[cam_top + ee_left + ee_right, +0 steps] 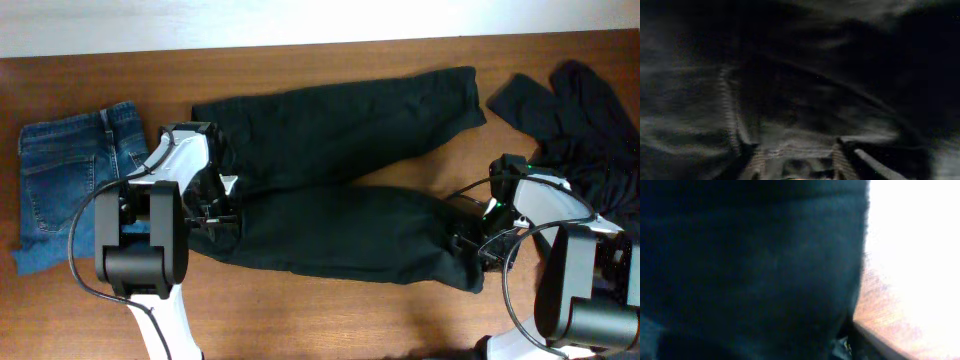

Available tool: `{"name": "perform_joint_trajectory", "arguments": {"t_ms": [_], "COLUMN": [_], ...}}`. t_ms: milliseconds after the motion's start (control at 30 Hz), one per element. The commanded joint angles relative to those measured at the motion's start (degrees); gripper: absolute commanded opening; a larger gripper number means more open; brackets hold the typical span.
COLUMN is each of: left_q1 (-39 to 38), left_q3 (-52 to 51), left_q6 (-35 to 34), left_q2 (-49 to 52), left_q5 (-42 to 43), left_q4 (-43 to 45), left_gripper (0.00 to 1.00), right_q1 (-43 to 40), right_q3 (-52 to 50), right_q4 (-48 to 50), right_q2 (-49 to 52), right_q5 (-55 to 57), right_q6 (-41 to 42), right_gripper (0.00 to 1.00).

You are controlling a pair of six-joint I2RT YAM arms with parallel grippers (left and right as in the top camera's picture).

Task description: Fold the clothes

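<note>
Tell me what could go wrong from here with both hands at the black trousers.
The trousers lie with legs splayed in a V. Lifting only the lower leg, where the right hand sits at the hem, may fold them crooked. Fabric looks bunched at the left hand by the waist, so it may pinch a wrinkle. The right arm is close to the other black garment and could drag it.

left arm (145, 250) | right arm (585, 300) — black-white casings | black cables (72, 245) | green light (490, 207)

So the trousers (340, 200) lie across the middle of the table (300, 320), with the jeans (70, 185) off to their left and another garment (590, 110) at the far right corner. The left gripper (215, 215) sits on the trousers' left end, the right gripper (475, 245) on their right end.
</note>
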Motion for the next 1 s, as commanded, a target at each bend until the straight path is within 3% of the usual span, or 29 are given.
{"name": "perform_joint_trajectory", "arguments": {"t_ms": [0,67,267,667,967], "left_q1": [0.48,1.05,2.56,3.02,3.02], "left_q3": [-2.99,-2.99,-2.95,-0.87,-0.87], "left_q6": [0.52,0.5,0.5,0.55,0.96], "left_q2": [3.67,3.67,3.67,2.99,0.9], "left_q5": [1.66,0.31,0.07,0.07,0.07], "left_q4": [1.31,1.05,2.12,2.62,2.29], "left_gripper": [0.2,0.13,0.12,0.17,0.21], "right_q1": [-0.39,-0.39,-0.44,-0.44,-0.44], "right_q3": [-0.52,-0.28,4.46,12.44,12.41], "right_q4": [0.42,0.76,0.83,-0.15,-12.85], "right_q2": [-0.92,-0.94,-0.94,-0.92,-0.96], "right_q5": [1.88,1.9,4.52,8.04,2.32], "right_q6": [0.22,0.24,0.26,0.2,-5.14], "right_gripper": [0.55,0.5,0.45,0.51,0.61]}}
